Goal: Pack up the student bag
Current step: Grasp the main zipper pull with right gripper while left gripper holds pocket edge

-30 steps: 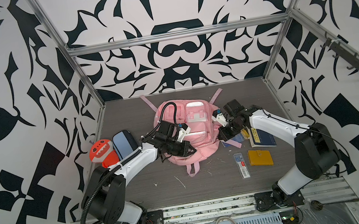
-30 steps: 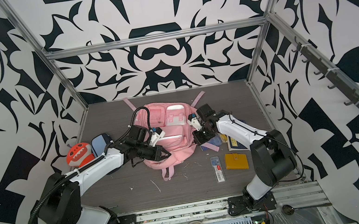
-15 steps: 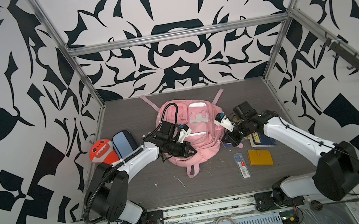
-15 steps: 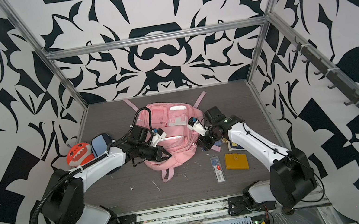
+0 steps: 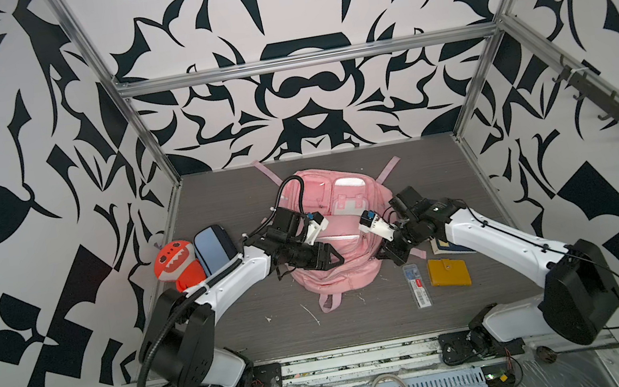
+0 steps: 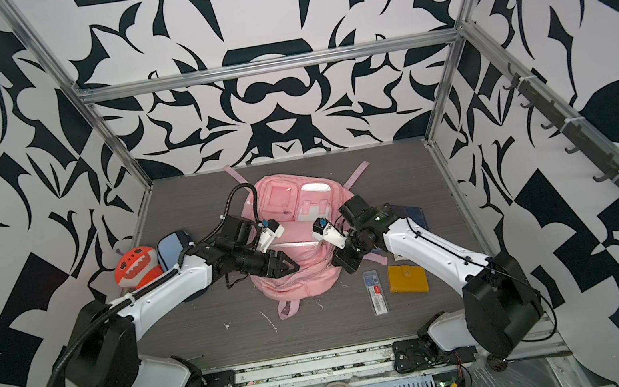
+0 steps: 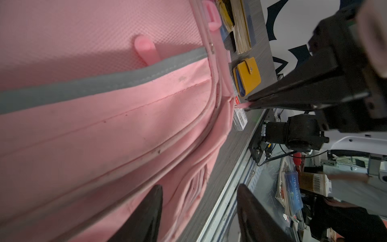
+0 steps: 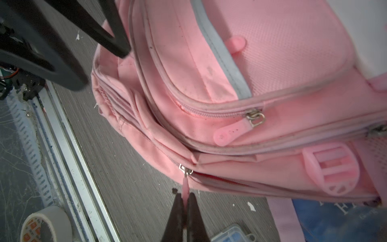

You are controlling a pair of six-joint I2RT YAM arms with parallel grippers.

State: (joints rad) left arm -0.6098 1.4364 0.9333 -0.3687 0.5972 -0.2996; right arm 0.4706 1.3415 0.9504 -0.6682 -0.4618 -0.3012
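The pink student bag (image 5: 344,214) (image 6: 293,205) lies flat in the middle of the table in both top views. My left gripper (image 5: 331,259) (image 6: 289,267) (image 7: 199,186) hovers over the bag's near left part, open, with nothing between its fingers. At the bag's near right corner my right gripper (image 5: 386,251) (image 6: 339,263) (image 8: 185,194) is shut on a pink zip pull (image 8: 185,184) (image 7: 244,105). Behind the slider the side zip of the bag (image 8: 251,83) gapes a little. The other zips in the right wrist view look closed.
An orange-red plush toy (image 5: 175,262) and a blue pencil case (image 5: 211,246) lie at the left. Right of the bag are a yellow wallet (image 5: 448,271), a clear small box (image 5: 418,284) and a dark blue book (image 5: 451,248). A tape roll (image 8: 46,224) sits beyond the front rail.
My left gripper has opened and let go of the bag. My right gripper has moved toward the front along the bag's right side, keeping the zip pull.
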